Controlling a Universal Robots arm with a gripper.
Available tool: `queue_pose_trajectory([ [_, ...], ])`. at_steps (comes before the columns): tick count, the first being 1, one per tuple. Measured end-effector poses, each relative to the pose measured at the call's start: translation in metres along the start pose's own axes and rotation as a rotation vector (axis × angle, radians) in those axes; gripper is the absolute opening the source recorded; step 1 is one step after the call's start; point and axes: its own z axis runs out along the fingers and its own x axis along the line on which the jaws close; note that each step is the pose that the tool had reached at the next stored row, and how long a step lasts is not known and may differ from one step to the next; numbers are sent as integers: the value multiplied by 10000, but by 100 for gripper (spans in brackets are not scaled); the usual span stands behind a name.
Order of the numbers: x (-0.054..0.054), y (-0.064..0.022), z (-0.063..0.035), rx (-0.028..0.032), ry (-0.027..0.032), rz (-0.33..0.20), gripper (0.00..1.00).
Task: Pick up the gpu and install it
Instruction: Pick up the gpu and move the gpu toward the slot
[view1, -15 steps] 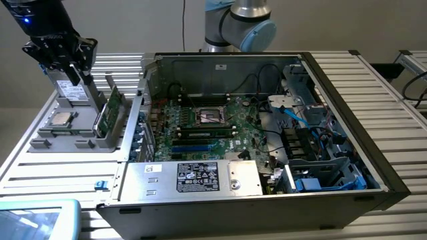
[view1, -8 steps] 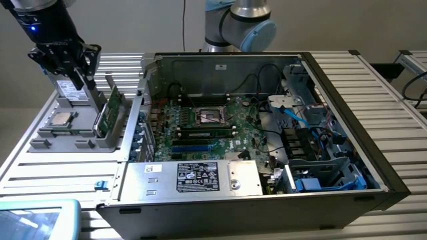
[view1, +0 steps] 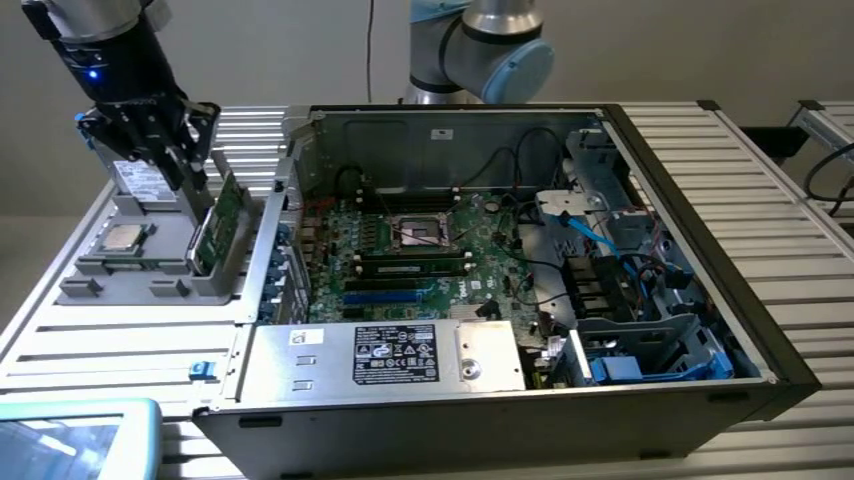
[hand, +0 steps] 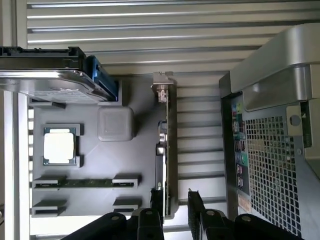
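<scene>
Standing on its long edge in a slot of the grey holder (view1: 134, 268), on the side nearest the computer case (view1: 694, 330) and wholly outside it: the gpu (view1: 214, 228). Just a narrow strip of slatted table (hand: 200, 150) between that edge of the holder and the case's perforated rear wall (hand: 272, 170) in the wrist view. Far more open slats past the case at the exterior view's right.

Poised over one end of the card with the gripper (view1: 187, 178), jaws spread and gripping nothing. One of the fingers (hand: 156, 200) on each side of the card's thin edge in the wrist view, with a gap on both sides. No telling how far down past the top edge.

Lower edge of the card sunk in the slot. Far end screened by the gripper in the exterior view. Arm cut off by that picture's top.

Green circuit face turned toward the case. Silver bracket (hand: 162, 89) at the end away from the gripper. From the wrist camera, little more than a thin line. Flat in the holder nearby, a square silver processor chip (hand: 60, 145) and a long narrow memory stick (hand: 82, 183).
</scene>
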Motion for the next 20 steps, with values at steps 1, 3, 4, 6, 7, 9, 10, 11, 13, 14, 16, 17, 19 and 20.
queue_pose_trajectory([
  [1,-24,1,18,1,1,0,35],
  [3,-74,2,59,-1,0,-1,35],
  [4,-112,3,77,1,6,0,35],
  [6,-196,4,112,3,22,1,35],
  [7,-237,5,130,2,29,1,35],
  [9,-292,7,168,2,32,0,35],
  [10,-311,8,188,2,32,-2,35],
  [11,-313,12,207,1,30,0,35],
  [13,-287,33,242,2,31,-2,35],
  [14,-252,43,258,4,34,-3,35],
  [16,-159,61,292,3,31,-1,35],
  [17,-110,70,309,3,30,-2,35],
  [19,-14,87,343,2,28,-3,35],
  [20,32,95,359,2,27,-3,35],
])
